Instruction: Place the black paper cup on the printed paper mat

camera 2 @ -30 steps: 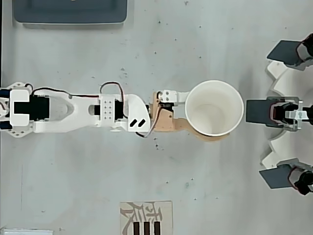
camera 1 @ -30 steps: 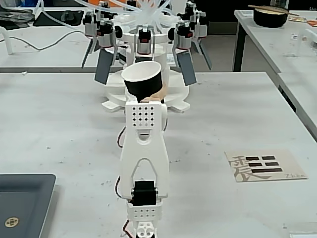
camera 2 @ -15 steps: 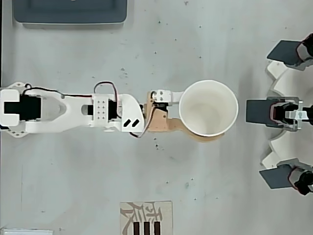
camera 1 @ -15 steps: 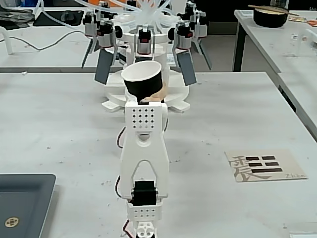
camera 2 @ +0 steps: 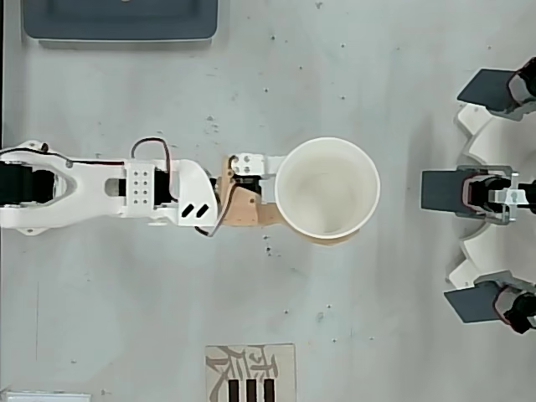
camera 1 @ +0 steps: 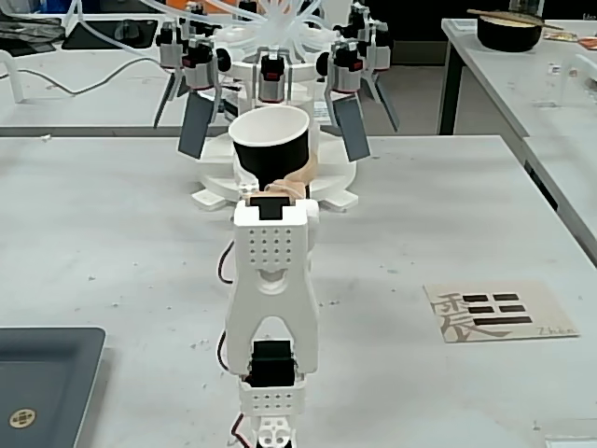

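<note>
Just one black paper cup (camera 1: pixel 270 145) between fingers (camera 2: pixel 322 240); one printed paper mat (camera 1: pixel 499 313).

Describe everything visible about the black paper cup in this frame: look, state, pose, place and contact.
The black paper cup is tapered, black outside with a white rolled rim and a white, empty interior, seen from above in the overhead view. It stands upright, mouth up, held off the table by the gripper, whose white and tan fingers clasp its lower wall. It sits in front of the white multi-armed device, apart from it, and well away from the printed paper mat, which lies bare.
</note>
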